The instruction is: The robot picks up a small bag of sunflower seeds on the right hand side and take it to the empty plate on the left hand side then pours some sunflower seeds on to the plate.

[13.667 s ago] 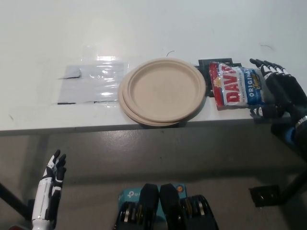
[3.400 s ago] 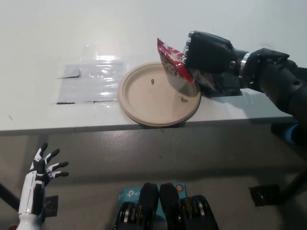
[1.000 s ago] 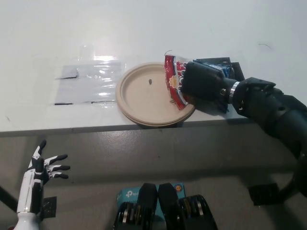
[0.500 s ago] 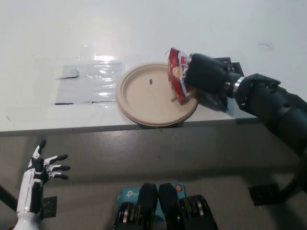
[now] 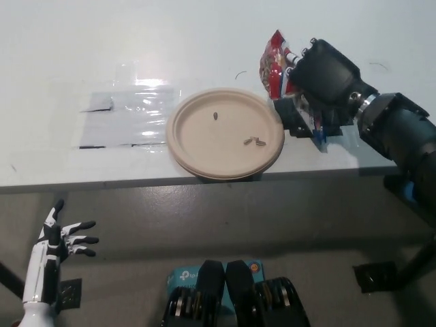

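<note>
The left hand (image 5: 58,235) rests low beside the table, fingers spread and holding nothing. The plate (image 5: 197,146) carries four seeds (image 5: 256,142): pouring appears partly done. The right hand (image 5: 327,75) grasps the bag (image 5: 275,65) beyond the plate's right rim.

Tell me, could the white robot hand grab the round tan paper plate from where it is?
Probably not right now. The white left hand hangs open below the white table edge, off to the side, while the round tan paper plate sits on top. Nothing blocks it, though.
</note>
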Tool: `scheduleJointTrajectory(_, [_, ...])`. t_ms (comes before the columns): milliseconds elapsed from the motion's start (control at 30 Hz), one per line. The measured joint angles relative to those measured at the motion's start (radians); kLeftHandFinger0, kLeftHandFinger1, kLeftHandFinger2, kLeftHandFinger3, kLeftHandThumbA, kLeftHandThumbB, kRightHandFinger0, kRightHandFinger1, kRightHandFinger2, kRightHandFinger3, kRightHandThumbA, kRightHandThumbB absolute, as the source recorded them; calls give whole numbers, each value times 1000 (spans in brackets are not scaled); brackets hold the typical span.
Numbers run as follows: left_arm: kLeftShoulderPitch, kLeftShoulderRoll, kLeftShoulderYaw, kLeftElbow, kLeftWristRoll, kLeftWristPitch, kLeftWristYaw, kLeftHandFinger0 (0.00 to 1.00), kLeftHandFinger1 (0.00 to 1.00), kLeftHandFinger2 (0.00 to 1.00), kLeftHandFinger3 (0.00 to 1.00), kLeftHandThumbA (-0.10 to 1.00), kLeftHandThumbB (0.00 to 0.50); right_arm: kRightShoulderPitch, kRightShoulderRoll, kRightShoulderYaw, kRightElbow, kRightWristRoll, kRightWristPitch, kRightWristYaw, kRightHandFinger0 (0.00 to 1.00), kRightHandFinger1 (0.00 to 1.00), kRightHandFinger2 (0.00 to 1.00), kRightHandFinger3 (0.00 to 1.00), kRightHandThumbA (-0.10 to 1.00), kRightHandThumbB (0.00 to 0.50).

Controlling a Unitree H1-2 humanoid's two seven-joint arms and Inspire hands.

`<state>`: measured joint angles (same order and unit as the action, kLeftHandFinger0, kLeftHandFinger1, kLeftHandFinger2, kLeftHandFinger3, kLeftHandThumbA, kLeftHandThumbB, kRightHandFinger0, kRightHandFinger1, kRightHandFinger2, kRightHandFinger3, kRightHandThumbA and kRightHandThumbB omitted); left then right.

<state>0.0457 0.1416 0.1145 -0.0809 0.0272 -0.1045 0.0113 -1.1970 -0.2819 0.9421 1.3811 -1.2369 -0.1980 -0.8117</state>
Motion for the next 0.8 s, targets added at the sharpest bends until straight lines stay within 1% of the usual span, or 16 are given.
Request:
scheduleJointTrajectory(33, [1, 0, 1, 0, 0, 0, 0, 456, 521, 652, 1000, 1000, 0, 4, 0, 0, 2, 3, -3, 0, 0, 71, 529, 169, -100, 348])
scheduleJointTrajectory(100, [4, 0, 2, 0, 0, 0, 0, 454, 522, 651, 1000, 1000, 0, 11, 1, 0, 3, 8, -4, -2, 0, 35, 506, 142, -100, 353])
scheduleJointTrajectory(133, [7, 0, 3, 0, -1, 0, 0, 455, 523, 649, 1000, 1000, 0, 15, 1, 0, 4, 10, -4, -2, 0, 5, 462, 166, -86, 355])
scheduleJointTrajectory(167, [9, 0, 3, 0, -1, 0, 0, 463, 531, 654, 1000, 1000, 0, 19, 1, 5, 6, 10, -4, -3, 0, 6, 462, 148, -76, 337])
scheduleJointTrajectory(233, [11, 0, 4, 0, -2, 0, 0, 466, 533, 655, 1000, 1000, 0, 21, 1, 16, 9, 10, -3, -4, 0, 0, 463, 128, -93, 331])
scheduleJointTrajectory(267, [12, 0, 5, 0, -2, 0, 0, 463, 530, 653, 1000, 1000, 0, 20, 1, 22, 11, 10, -3, -4, 0, 4, 478, 128, -100, 314])
scheduleJointTrajectory(300, [12, 0, 5, 0, -2, 0, 0, 461, 530, 652, 1000, 1000, 0, 20, 1, 24, 12, 10, -3, -3, 0, 0, 477, 93, -100, 297])
scheduleJointTrajectory(367, [12, 0, 6, 0, -3, 0, 0, 463, 530, 650, 1000, 1000, 0, 20, 1, 34, 14, 10, -3, -3, 0, 0, 477, 122, -100, 299])
scheduleJointTrajectory(433, [12, 0, 11, 0, -6, 0, 0, 456, 522, 645, 1000, 1000, 0, 20, 0, 45, 15, 9, -3, -4, 0, 0, 465, 97, -100, 314])
scheduleJointTrajectory(467, [12, 0, 13, 0, -7, 0, 0, 454, 521, 644, 1000, 1000, 0, 18, 0, 52, 15, 7, -2, -4, 0, 4, 448, 194, -100, 343])
scheduleJointTrajectory(500, [11, 0, 16, 0, -8, 0, 0, 453, 520, 643, 1000, 1000, 0, 16, -2, 62, 16, 5, -2, -6, 0, 1, 426, 227, -100, 355])
scheduleJointTrajectory(533, [11, 0, 17, 0, -8, 0, 0, 451, 519, 642, 1000, 1000, 0, 15, -3, 69, 16, 2, -2, -8, 0, 0, 411, 225, -100, 366])
scheduleJointTrajectory(600, [11, 0, 20, 0, -8, 0, 0, 447, 518, 642, 1000, 1000, 0, 11, -8, 80, 16, -3, 0, -12, 0, 0, 414, 231, -100, 364])
scheduleJointTrajectory(700, [13, 0, 22, 0, -8, -2, 0, 436, 505, 634, 1000, 1000, 0, 3, -17, 104, 15, -11, 2, -13, 0, 0, 377, 159, -91, 333])
scheduleJointTrajectory(767, [16, 0, 22, 0, -8, -5, 0, 434, 505, 635, 1000, 1000, 0, -3, -26, 120, 15, -13, 4, -13, 0, 0, 338, 121, -77, 331])
scheduleJointTrajectory(800, [18, 0, 22, 1, -8, -7, 0, 441, 512, 642, 1000, 1000, 0, -5, -30, 126, 15, -14, 7, -14, 0, 0, 351, 108, -86, 307])
